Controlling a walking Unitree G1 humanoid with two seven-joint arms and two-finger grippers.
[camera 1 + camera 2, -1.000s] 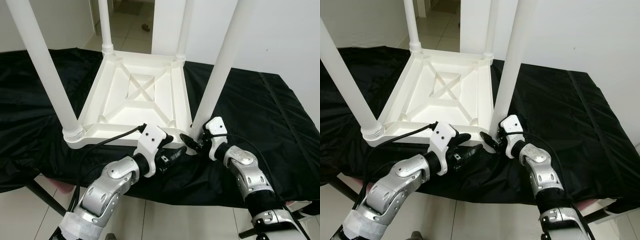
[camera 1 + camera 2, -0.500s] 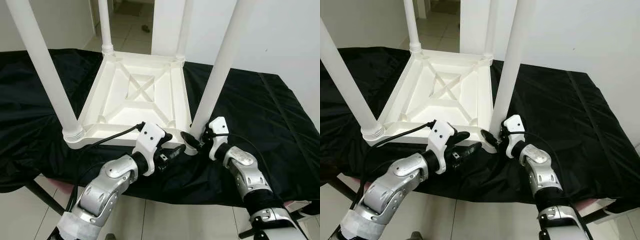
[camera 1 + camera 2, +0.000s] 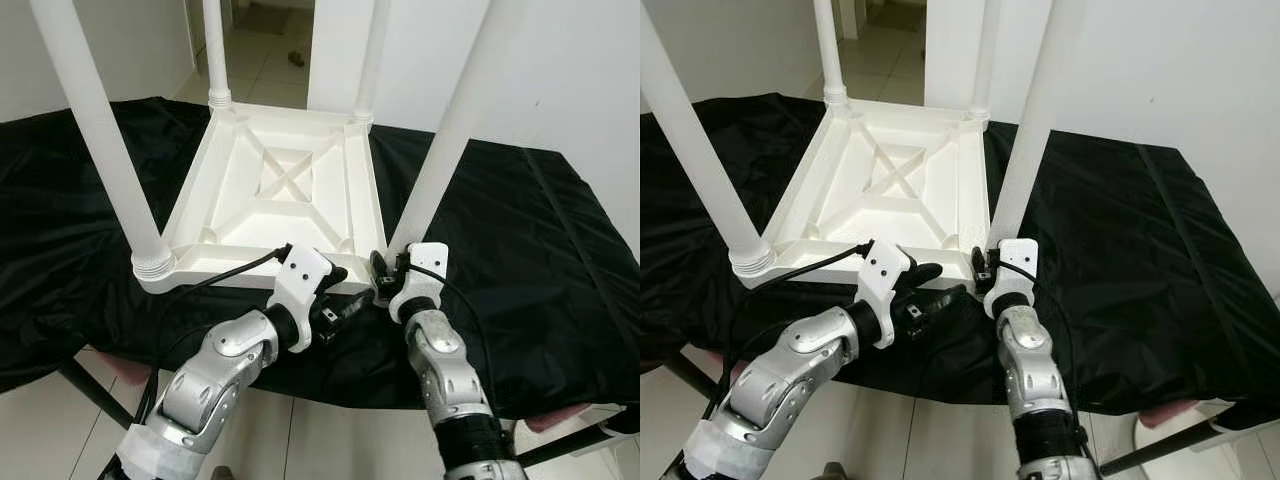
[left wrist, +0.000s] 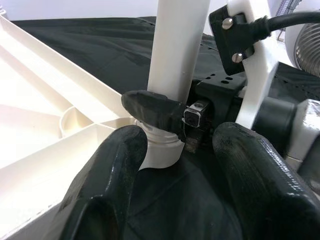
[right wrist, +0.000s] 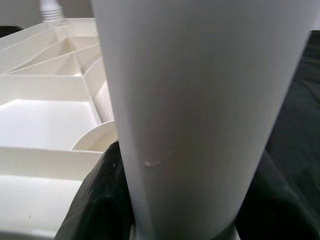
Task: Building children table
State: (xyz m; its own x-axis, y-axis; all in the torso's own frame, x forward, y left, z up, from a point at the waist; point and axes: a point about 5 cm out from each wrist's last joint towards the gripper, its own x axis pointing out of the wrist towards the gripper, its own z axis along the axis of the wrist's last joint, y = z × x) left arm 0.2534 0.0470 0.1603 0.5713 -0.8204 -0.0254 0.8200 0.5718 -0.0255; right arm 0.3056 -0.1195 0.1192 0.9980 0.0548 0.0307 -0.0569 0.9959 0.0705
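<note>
The right gripper (image 3: 380,277) is clamped round the base of the near right leg (image 3: 446,140) of the white table (image 3: 275,195); in its wrist view the leg (image 5: 200,115) blocks nearly everything, with a black finger (image 5: 95,200) bulging on either side and the far edge of the grip hidden behind it. From the left wrist, one right finger (image 4: 150,107) curls across the leg just above its collar. The left gripper (image 3: 340,305) hovers just beside it, low at the table's near edge — fingers (image 4: 105,185) spread apart, holding nothing. The table lies upside down on a black cloth (image 3: 530,230), its ribbed underside facing up and four legs rising — their tops cut off by the frame. Beyond the cloth, a tiled floor (image 3: 260,70) and a white wall (image 3: 560,70).
</note>
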